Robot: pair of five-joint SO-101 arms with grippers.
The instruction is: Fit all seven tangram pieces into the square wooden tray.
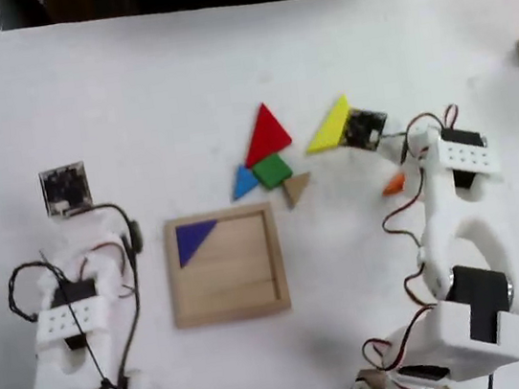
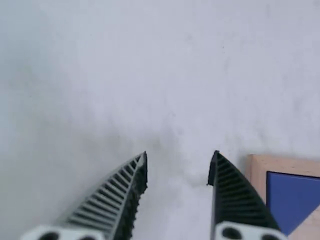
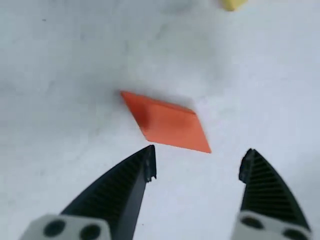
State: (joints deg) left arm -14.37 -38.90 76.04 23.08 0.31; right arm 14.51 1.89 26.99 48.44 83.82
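The right pincer (image 3: 199,155) hangs with its jaws spread wide and grasping nothing, the orange parallelogram (image 3: 167,122) lying flat on the white tabletop (image 1: 130,97) just ahead of its tips and clear of both. The left pincer (image 2: 178,159) is likewise released and empty, poised over bare tabletop beside a corner of the square wooden tray (image 2: 257,170), which the frame edge cuts off. From above, the right arm and its wires partly cover the orange piece, and the yellow piece (image 1: 330,126) touches the arm's camera board. The tray lies between the arms with a dark blue triangle (image 1: 193,240) in one corner. Just beyond it cluster four pieces: red triangle (image 1: 266,135), green square (image 1: 273,170), light blue triangle (image 1: 244,183), tan triangle (image 1: 296,187).
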